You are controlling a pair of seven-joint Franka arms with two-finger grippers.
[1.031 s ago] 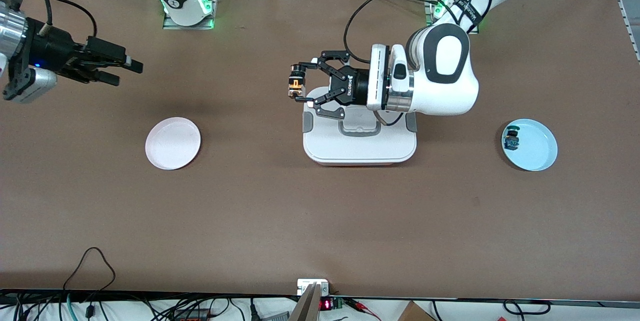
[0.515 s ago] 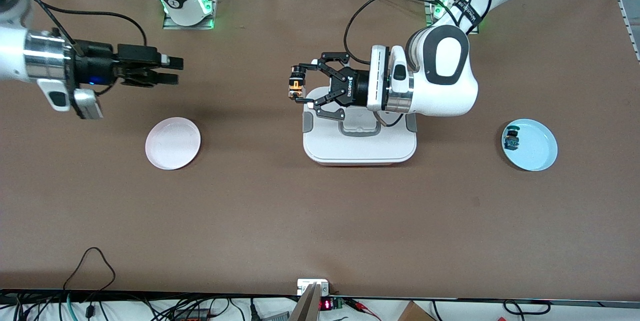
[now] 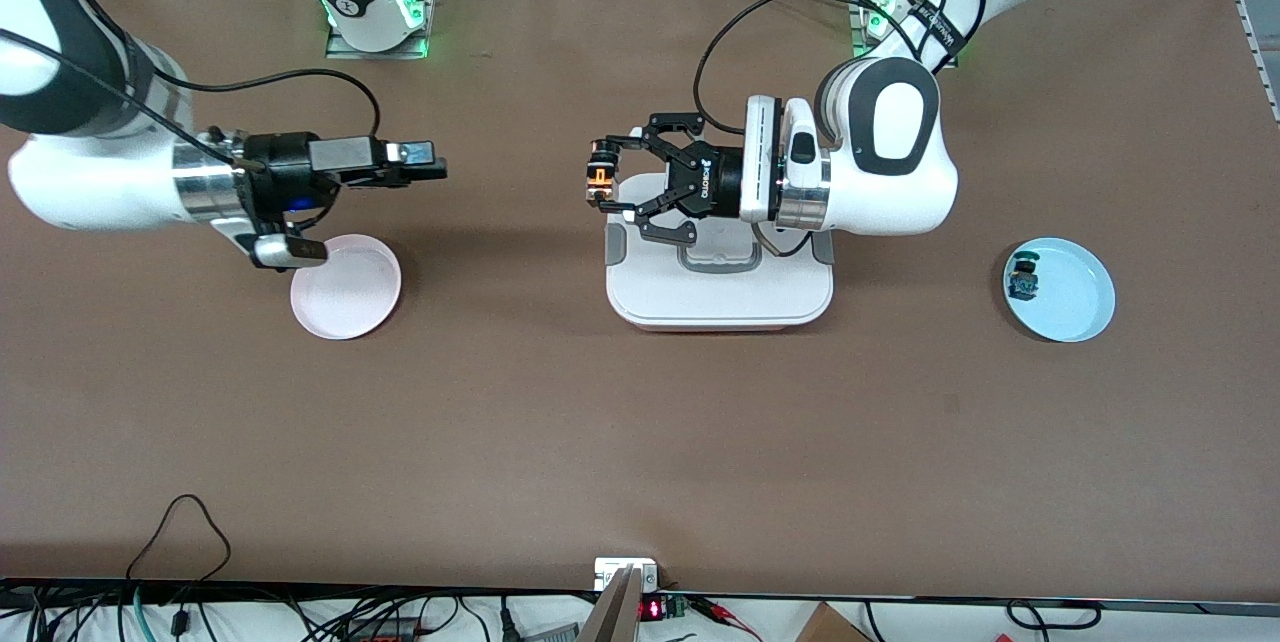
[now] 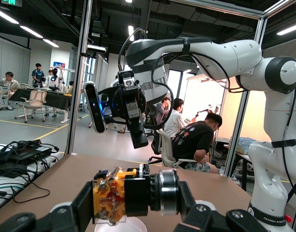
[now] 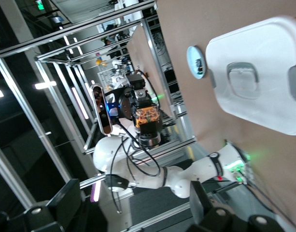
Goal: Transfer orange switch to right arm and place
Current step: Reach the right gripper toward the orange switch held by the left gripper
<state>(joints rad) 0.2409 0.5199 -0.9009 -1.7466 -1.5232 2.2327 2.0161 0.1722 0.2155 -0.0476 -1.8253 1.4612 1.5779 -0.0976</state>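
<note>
Above the white lidded box [image 3: 718,282] mid-table, the left gripper [image 3: 612,174] hung w/ its claw pinched on the orange switch [image 3: 599,175], held out sideways toward the right arm's end, over bare table just off the box edge. Left wrist view showed the switch [image 4: 110,200] clamped between the fingertips, orange face outward. Right gripper [image 3: 425,160] hovered over the table near the pink plate [image 3: 346,287], fingers spread apart, pointed at the switch but well apart from it.

Risks, as I judged them: the switch was tiny, so little free surface was left for the slim right fingers; a misaligned approach could knock it or clash w/ the claw. If the left let go before the right had a firm pinch, it'd drop. A blue plate [image 3: 1060,289] w/ a blue-green switch [image 3: 1024,278] sat toward the left arm's end, not the target.
</note>
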